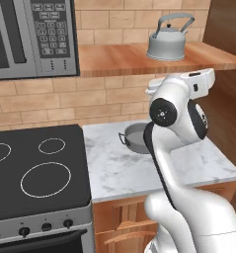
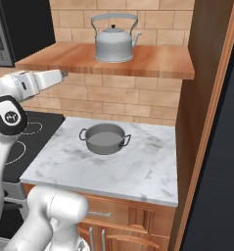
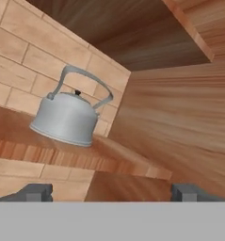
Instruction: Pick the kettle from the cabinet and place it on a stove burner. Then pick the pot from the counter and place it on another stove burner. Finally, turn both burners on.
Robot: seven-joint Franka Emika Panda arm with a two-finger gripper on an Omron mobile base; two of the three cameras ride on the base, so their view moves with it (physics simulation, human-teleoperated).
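Kettle (image 1: 166, 41) stood upright on the cabinet (image 1: 134, 59) shelf above the marble surface (image 1: 134, 168) where I saw the pot (image 2: 105, 138), while my tool (image 3: 112, 192), jaws spread wide and empty, sat below the shelf edge.

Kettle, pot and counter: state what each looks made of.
Kettle: brushed-looking silver-grey metal, judging by its dull, even sheen; the knob on its lid looks dark, perhaps plastic.
Pot: matte grey metal, by its thin rim and loop handles.
Counter: polished white marble or an imitation, by its grey veins.
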